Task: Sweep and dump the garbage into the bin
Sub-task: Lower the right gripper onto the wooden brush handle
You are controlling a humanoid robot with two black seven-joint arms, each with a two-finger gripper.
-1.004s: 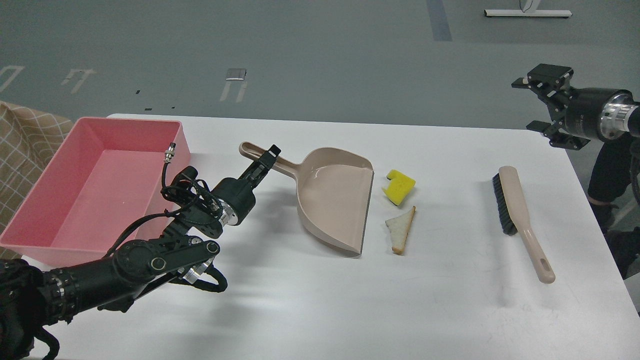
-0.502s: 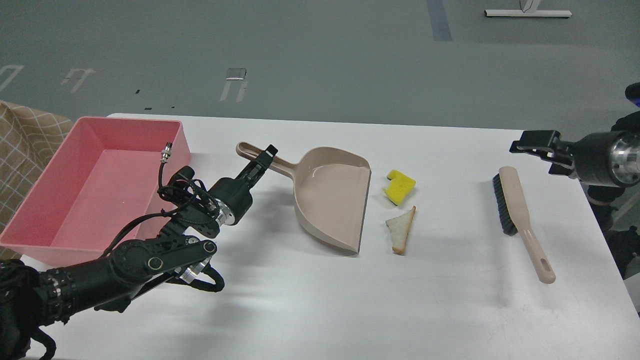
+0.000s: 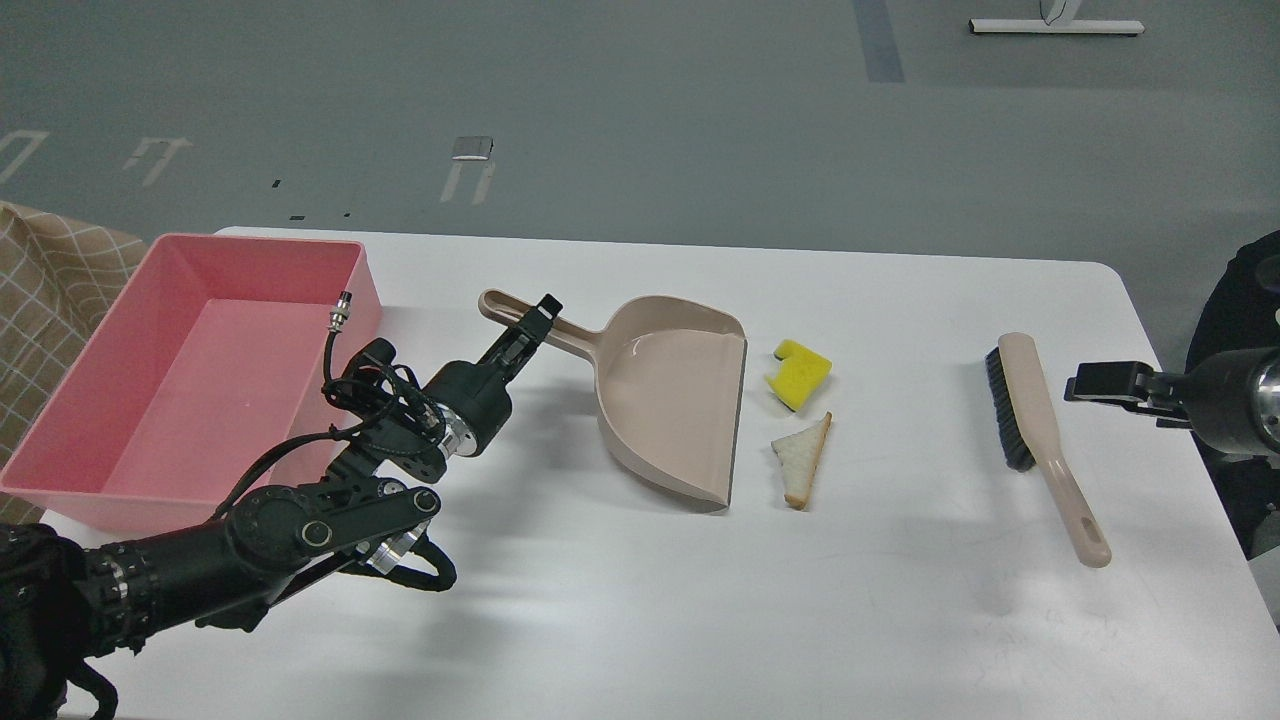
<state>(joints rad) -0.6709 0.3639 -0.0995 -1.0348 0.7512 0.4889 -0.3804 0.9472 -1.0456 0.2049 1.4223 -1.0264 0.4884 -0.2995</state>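
Grey floor is seen behind a white table, on which everything is laid out. At the table's left end the pink bin is placed, nothing visible inside it. Beside it, toward the middle, the beige dustpan lies flat with its mouth turned to the garbage. Its handle is met by the left gripper, the fingers lying along it; they are clenched on it. Over the last second the pan has been shifted only slightly, so it is held in place.

The bigger change is on the right. The right gripper has been brought down from high above the table's far corner to a spot just beside the brush, level with its head. Its fingers cannot be told apart. The brush is not yet touched, so sweeping has not begun.

The bread slice and the yellow sponge are left just off the pan's lip, between pan and brush.
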